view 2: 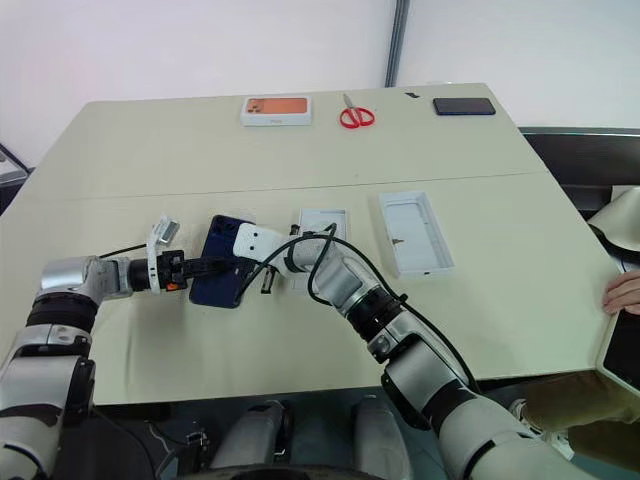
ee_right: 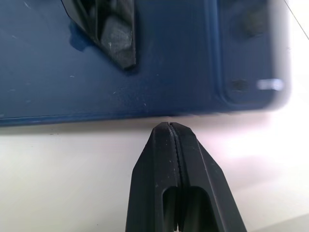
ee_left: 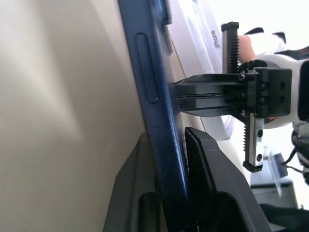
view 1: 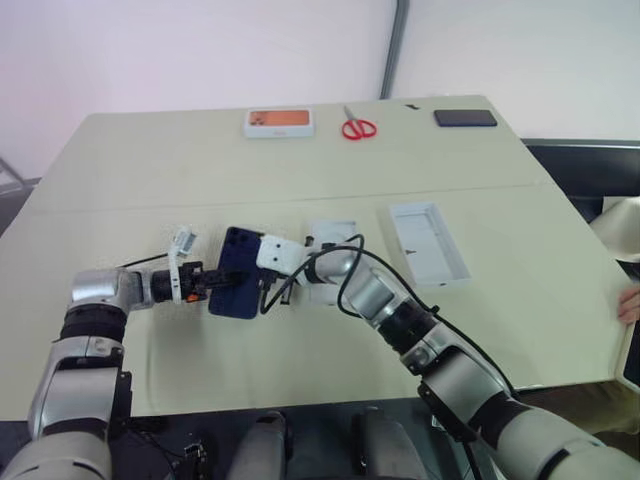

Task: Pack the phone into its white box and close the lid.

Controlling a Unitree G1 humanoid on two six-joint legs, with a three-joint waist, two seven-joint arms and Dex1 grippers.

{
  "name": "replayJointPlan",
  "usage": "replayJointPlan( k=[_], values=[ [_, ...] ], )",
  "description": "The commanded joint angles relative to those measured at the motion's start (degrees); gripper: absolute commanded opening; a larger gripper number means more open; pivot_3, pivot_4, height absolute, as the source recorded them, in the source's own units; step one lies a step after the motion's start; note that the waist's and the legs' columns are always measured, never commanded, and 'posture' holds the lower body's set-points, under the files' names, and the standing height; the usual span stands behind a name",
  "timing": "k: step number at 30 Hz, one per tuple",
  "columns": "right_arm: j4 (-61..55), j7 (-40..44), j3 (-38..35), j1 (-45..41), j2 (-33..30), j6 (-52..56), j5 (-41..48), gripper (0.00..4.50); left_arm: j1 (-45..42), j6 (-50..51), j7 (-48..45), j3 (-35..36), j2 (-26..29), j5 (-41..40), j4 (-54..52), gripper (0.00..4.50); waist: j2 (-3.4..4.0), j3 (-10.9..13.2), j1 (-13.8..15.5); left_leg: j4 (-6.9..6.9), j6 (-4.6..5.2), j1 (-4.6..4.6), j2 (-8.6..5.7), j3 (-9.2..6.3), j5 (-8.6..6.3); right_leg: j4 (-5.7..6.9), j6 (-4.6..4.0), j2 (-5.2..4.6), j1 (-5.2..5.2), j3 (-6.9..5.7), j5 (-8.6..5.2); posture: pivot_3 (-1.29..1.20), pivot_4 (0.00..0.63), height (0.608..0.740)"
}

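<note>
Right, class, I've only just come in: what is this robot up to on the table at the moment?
The left gripper is clamped on the edge of the dark blue phone, holding it tilted above the table. The right gripper is shut, with its tips pressed against the phone's opposite edge. The white box sits just behind the right arm, and the lid lies open-side up further right. So the phone is not packed yet.

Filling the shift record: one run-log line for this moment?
left gripper: shut on phone | right gripper: shut, tips at phone edge | white box: empty | lid: off
</note>
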Motion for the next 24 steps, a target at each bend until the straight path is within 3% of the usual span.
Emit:
replayJointPlan(
  k=[1,6,10,17,24],
  values=[
    [-1.2,0.0,0.3,0.1,0.3,0.0,-0.3,0.00,0.8,0.6,0.2,0.2,1.2,-0.4,-1.4,1.02,-0.02,0.0,0.0,-0.01,0.00,-0.01,0.00,0.00,0.00,0.00,0.00,0.00,-0.01,0.00,0.00,0.00,0.150,0.740],
    [-1.4,0.0,0.4,0.3,0.4,0.2,-0.3,0.00,1.0,2.4,0.9,0.5,1.1,-1.1,-1.4,1.02,-0.04,0.0,0.0,-0.02,0.00,-0.03,0.00,0.00,0.00,-0.01,0.00,0.00,-0.03,0.00,0.00,0.00,0.150,0.740],
    [-1.1,-0.2,0.1,0.2,0.3,-0.4,-0.2,0.00,1.2,3.3,2.4,1.7,0.5,-2.4,-1.5,0.02,-0.04,0.0,0.0,-0.02,0.00,0.01,0.00,-0.01,0.00,-0.01,0.00,0.00,0.02,-0.01,0.00,0.00,0.150,0.740],
    [-5.2,0.7,-3.9,1.8,0.0,-1.8,4.2,0.00,2.4,6.4,4.1,6.4,-0.1,-7.3,-3.7,0.02,-0.09,0.1,0.1,-0.02,-0.01,0.00,0.02,-0.02,0.00,0.00,-0.02,0.00,-0.01,0.00,0.01,0.00,0.150,0.740],
    [-11.8,1.9,-11.2,3.6,0.5,1.4,12.4,0.00,3.3,11.7,8.9,14.1,-0.6,-13.5,-5.3,0.02,-0.12,0.1,0.0,0.12,-0.06,-0.59,0.03,-0.07,0.04,0.15,-0.04,0.00,-0.62,-0.01,0.03,0.00,0.150,0.740]
  ],
)
